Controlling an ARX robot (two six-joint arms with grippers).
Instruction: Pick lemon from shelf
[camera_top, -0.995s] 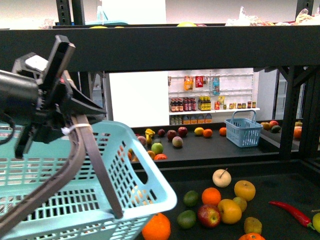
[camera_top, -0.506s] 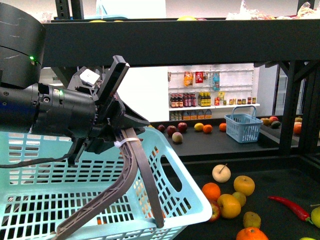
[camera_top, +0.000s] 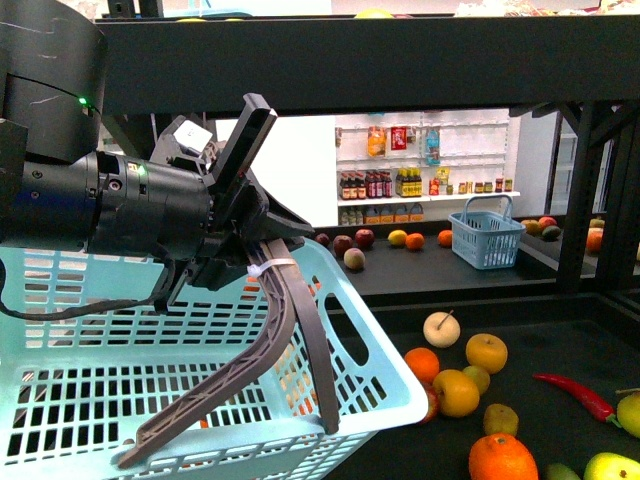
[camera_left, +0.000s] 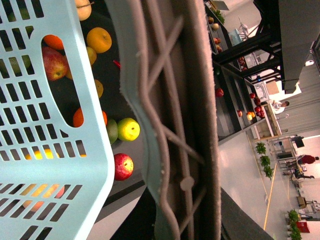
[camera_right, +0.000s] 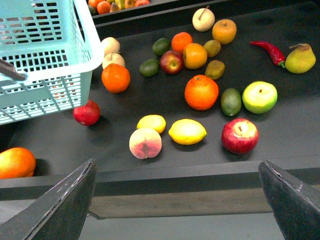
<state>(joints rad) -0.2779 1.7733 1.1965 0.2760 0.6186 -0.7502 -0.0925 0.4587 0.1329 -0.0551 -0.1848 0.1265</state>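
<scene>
Right hand (camera_right: 177, 167): its two dark fingers (camera_right: 60, 205) stand wide apart and hold nothing, over the front rim of the shelf (camera_right: 280, 125).
Lemon (camera_right: 187, 131): lies on the shelf's dark deck near that front rim, in line with the gap between the fingers, with nothing touching it.
Around the lemon (12 o'clock = straight away from the robot): a peach (camera_right: 145, 143) is just beside it at 8 o'clock, a small yellow fruit (camera_right: 151, 123) at 10, a red apple (camera_right: 240, 135) at 3 and an orange (camera_right: 201, 92) at 1.
Left hand (camera_top: 262, 262): clamped on the grey-brown handle (camera_top: 290, 340) of a light blue basket (camera_top: 120, 400), which it holds tilted at the lemon's 10 o'clock.
Farther along the deck: a red chilli (camera_top: 578, 395) at 2 o'clock.
Far end: a small blue basket (camera_top: 487, 240) on another deck, with white wall shelves (camera_top: 400, 185) of bottles behind it.
</scene>
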